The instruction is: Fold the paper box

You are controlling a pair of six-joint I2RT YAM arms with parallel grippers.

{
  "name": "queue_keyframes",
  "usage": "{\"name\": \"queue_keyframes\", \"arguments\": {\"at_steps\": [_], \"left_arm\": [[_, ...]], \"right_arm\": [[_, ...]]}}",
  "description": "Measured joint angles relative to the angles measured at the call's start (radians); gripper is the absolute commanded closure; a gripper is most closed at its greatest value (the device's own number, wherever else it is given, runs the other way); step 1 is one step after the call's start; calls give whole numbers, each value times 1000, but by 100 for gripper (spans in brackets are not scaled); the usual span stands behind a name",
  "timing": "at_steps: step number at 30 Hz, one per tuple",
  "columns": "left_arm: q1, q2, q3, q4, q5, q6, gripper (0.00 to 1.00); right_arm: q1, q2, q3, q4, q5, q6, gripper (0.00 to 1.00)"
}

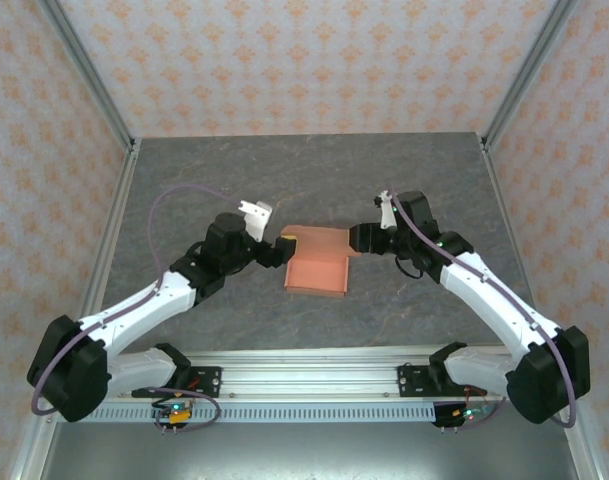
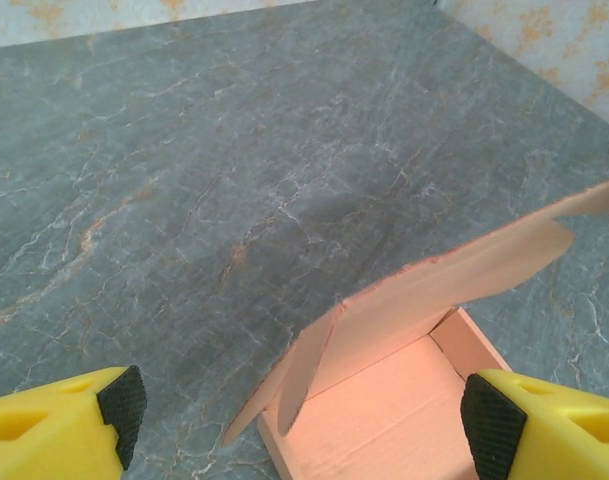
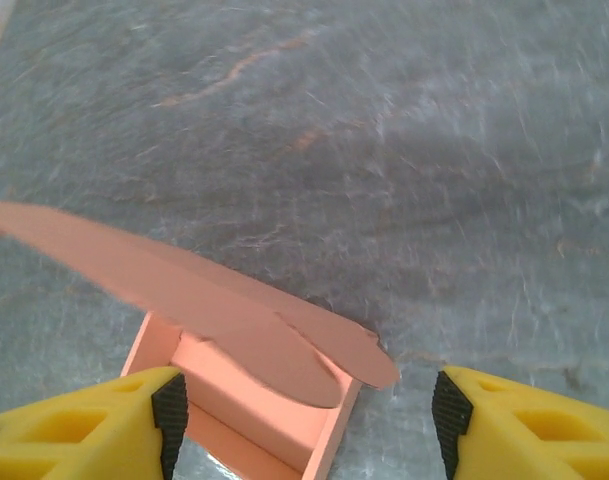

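The paper box [image 1: 317, 262] is salmon-orange card lying mid-table as a shallow open tray, its lid flap [image 2: 454, 275] raised and tilted over it. My left gripper [image 1: 284, 248] is at the box's left end and open. In the left wrist view its yellow fingers [image 2: 54, 425] straddle the tray [image 2: 384, 410], with one black pad over the tray's inside and the other over bare table. My right gripper [image 1: 356, 240] is at the box's right end, also open. In the right wrist view the tray's corner [image 3: 254, 400] and the rounded side tab [image 3: 284, 355] lie between its fingers [image 3: 504, 420].
The table [image 1: 314, 180] is grey marbled stone. Patterned walls and slanted aluminium posts [image 1: 89, 75] enclose it on three sides. An aluminium rail [image 1: 304, 365] carrying both arm bases runs along the near edge.
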Motion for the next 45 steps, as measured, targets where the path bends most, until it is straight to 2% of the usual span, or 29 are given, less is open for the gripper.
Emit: {"name": "queue_keyframes", "arguments": {"at_steps": [3, 6, 13, 16, 21, 29, 33, 40, 42, 45], "left_arm": [[7, 45, 63, -69, -1, -86, 11], [18, 47, 113, -132, -2, -231, 0], [70, 19, 225, -274, -26, -581, 1], [101, 6, 226, -319, -35, -739, 7], [110, 15, 185, -312, -22, -958, 7], [109, 55, 107, -298, 8, -1169, 13], [109, 108, 92, -277, 37, -1233, 20], [106, 238, 107, -225, 79, -1295, 23], [92, 261, 108, -201, 84, -1319, 24], [64, 290, 114, -175, 95, -1343, 35]], "right_arm": [[-42, 30, 5, 0, -29, 159, 30], [-64, 56, 11, 1, -51, 323, 30], [-69, 98, 13, 36, -117, 633, 29], [-79, 98, 23, 34, -116, 707, 28], [-111, 117, 76, 31, -111, 776, 27], [-231, 262, 137, 31, -180, 819, 26], [-222, 350, 150, 48, -248, 826, 31], [-190, 442, 168, 54, -308, 806, 33], [-165, 441, 168, 57, -316, 808, 36], [-125, 439, 167, 68, -321, 817, 44]]}}
